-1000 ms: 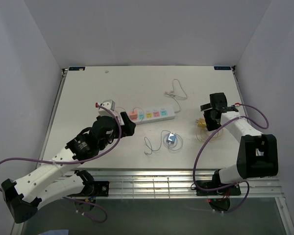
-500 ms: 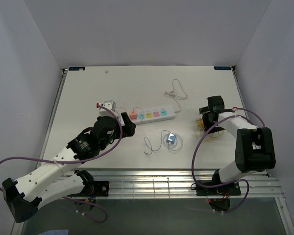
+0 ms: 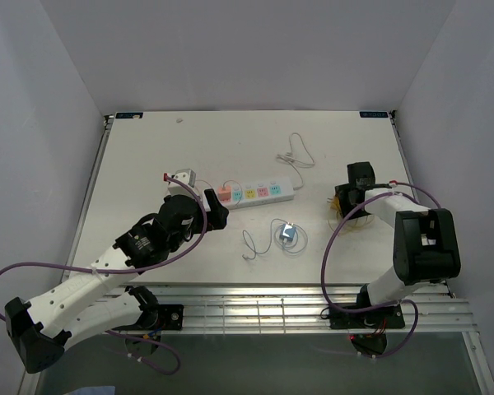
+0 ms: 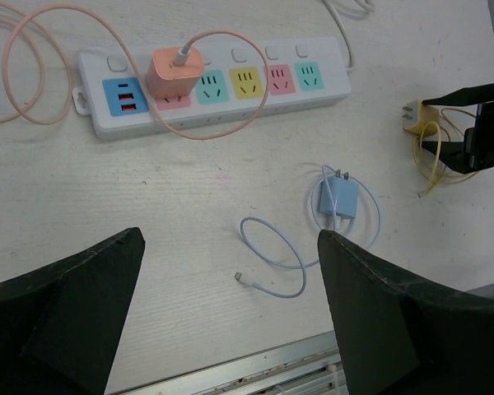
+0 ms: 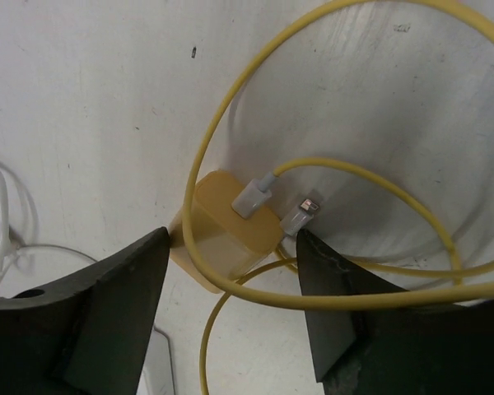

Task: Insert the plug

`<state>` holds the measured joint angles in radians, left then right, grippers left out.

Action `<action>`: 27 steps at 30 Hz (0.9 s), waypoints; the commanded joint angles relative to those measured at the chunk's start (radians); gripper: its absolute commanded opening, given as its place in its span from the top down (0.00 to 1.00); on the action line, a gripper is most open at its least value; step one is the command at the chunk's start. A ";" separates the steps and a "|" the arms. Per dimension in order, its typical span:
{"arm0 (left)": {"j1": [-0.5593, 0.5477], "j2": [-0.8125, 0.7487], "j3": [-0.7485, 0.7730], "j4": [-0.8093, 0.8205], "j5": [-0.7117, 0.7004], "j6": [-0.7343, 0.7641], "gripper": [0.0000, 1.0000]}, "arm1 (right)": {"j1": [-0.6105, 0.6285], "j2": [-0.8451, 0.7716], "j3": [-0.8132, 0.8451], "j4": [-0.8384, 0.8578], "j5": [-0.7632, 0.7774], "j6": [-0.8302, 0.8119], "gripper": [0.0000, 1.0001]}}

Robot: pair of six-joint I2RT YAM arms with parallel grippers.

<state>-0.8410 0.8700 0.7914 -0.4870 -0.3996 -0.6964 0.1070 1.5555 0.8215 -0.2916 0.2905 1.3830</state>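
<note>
A white power strip (image 3: 259, 193) with coloured sockets lies mid-table; it also shows in the left wrist view (image 4: 222, 99). A pink plug (image 4: 174, 72) with a pink cable sits in its second socket. A yellow charger plug (image 5: 226, 226) with a looped yellow cable (image 5: 346, 177) lies on the table at the right (image 3: 338, 206). My right gripper (image 5: 233, 243) is open and low over it, one finger on each side of the yellow plug. My left gripper (image 4: 230, 239) is open and empty above the table, near the strip's left end (image 3: 216, 216).
A blue charger (image 4: 337, 197) with a coiled pale blue cable (image 4: 272, 263) lies in front of the strip. The strip's white cord (image 3: 296, 152) loops behind. A metal rail (image 3: 272, 300) runs along the near edge.
My right gripper has moved down onto the yellow plug, so its fingers now flank it. The left arm has barely moved.
</note>
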 commanded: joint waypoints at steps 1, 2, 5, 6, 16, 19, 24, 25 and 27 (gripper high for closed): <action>-0.003 -0.009 -0.001 -0.004 -0.008 -0.002 0.02 | 0.002 0.040 0.001 -0.015 0.041 0.007 0.34; -0.003 -0.011 -0.001 -0.004 -0.010 -0.003 0.02 | 0.002 0.041 0.004 -0.017 0.047 0.004 0.39; -0.004 -0.012 0.000 -0.007 -0.013 -0.003 0.02 | 0.002 0.040 0.002 -0.017 0.053 -0.005 0.49; -0.003 -0.014 -0.001 -0.007 -0.015 -0.003 0.02 | 0.002 0.040 0.001 -0.014 0.056 -0.010 0.52; -0.004 -0.022 0.008 -0.010 -0.005 -0.005 0.02 | 0.002 0.012 0.004 0.048 0.102 -0.236 0.81; -0.003 -0.025 0.006 -0.009 -0.004 -0.006 0.02 | 0.002 0.021 -0.001 0.075 0.093 -0.294 0.92; -0.004 -0.019 0.009 -0.012 0.001 -0.006 0.02 | 0.002 0.034 -0.015 0.134 0.056 -0.358 0.92; -0.004 -0.020 0.009 -0.013 0.002 -0.006 0.02 | 0.002 0.026 -0.019 0.140 0.047 -0.367 0.92; -0.003 -0.020 0.009 -0.009 0.007 -0.011 0.02 | 0.002 0.000 -0.047 0.213 0.033 -0.429 0.92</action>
<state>-0.8410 0.8669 0.7914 -0.4934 -0.4030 -0.7002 0.1066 1.5646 0.8200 -0.1173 0.3309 1.0672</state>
